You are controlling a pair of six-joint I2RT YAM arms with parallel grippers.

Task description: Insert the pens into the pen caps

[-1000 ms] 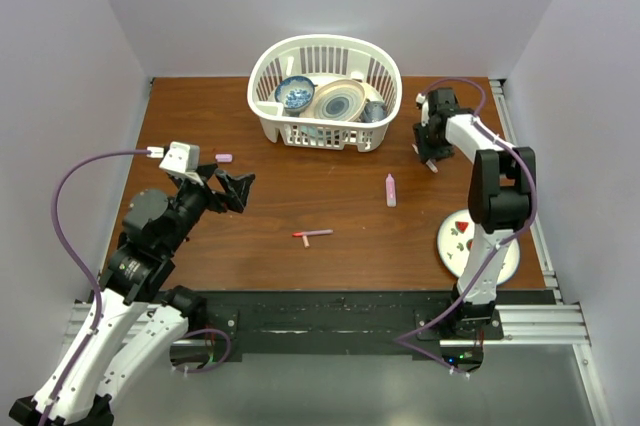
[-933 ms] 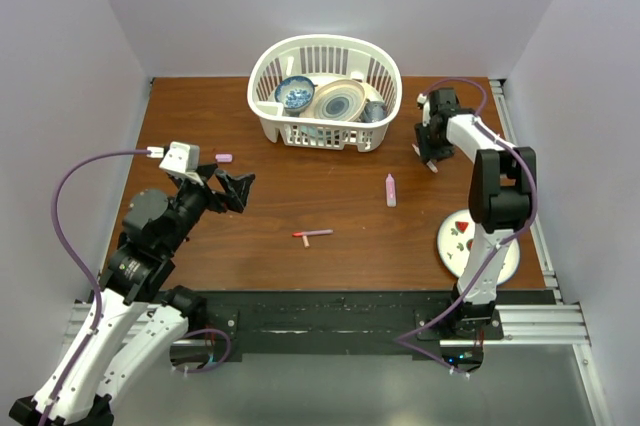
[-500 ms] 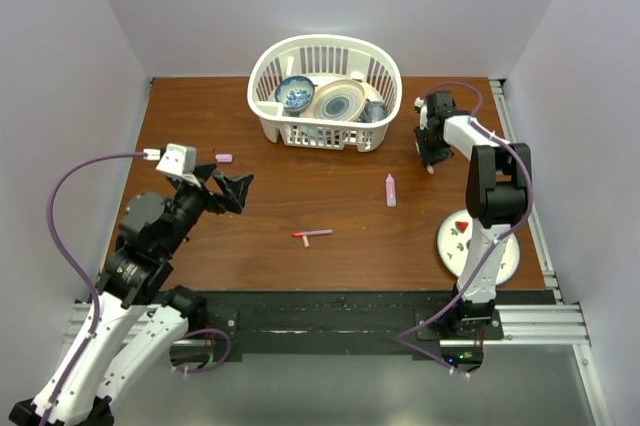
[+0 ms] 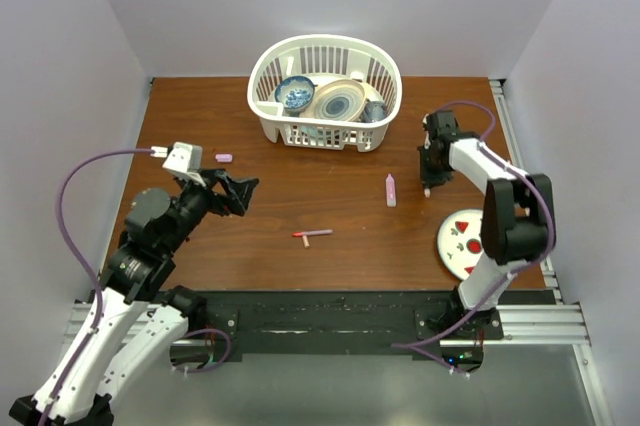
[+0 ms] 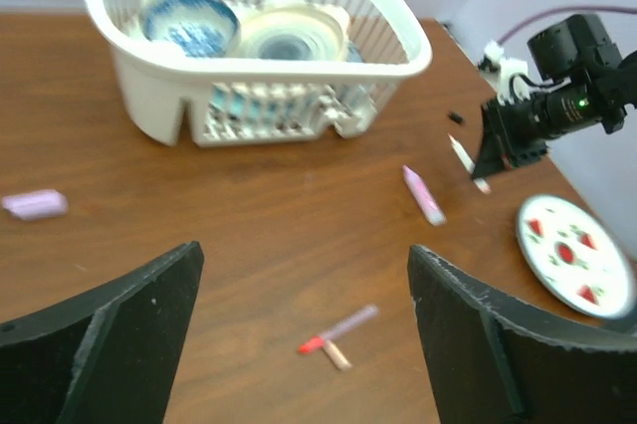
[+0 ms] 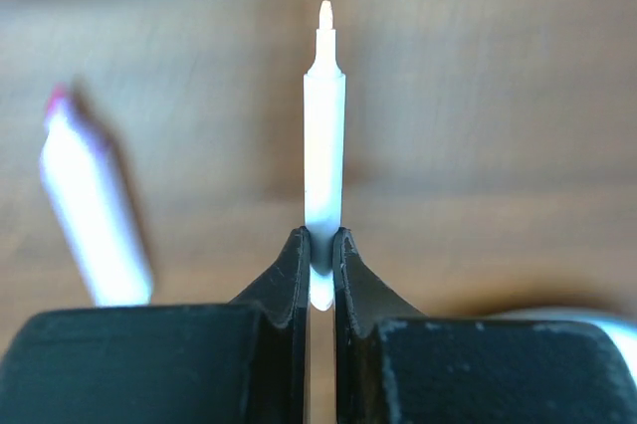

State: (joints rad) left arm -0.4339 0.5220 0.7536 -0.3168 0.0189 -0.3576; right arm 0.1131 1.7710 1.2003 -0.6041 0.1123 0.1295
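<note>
My right gripper (image 6: 318, 240) is shut on a slim white pen (image 6: 323, 145), whose bare tip points away from the wrist. From above, that gripper (image 4: 428, 181) hangs over the table's right side. The lilac highlighter (image 4: 390, 189) lies just to its left, also visible as a blurred shape (image 6: 95, 210). A pen with a red end (image 4: 312, 234) lies mid-table beside a short tan piece (image 5: 336, 354). A pink cap (image 4: 224, 158) rests at the left, and a small black cap (image 5: 455, 116) lies near the right arm. My left gripper (image 4: 240, 191) hovers open and holds nothing.
A white basket (image 4: 265, 66) holding bowls and a plate stands at the back centre. A white plate (image 4: 455, 246) with red marks sits at the front right, partly under the right arm. Walls enclose the table on three sides.
The right gripper closed on the white pen and moved it towards the front, away from the back right corner. The left gripper stayed open and hardly moved.
</note>
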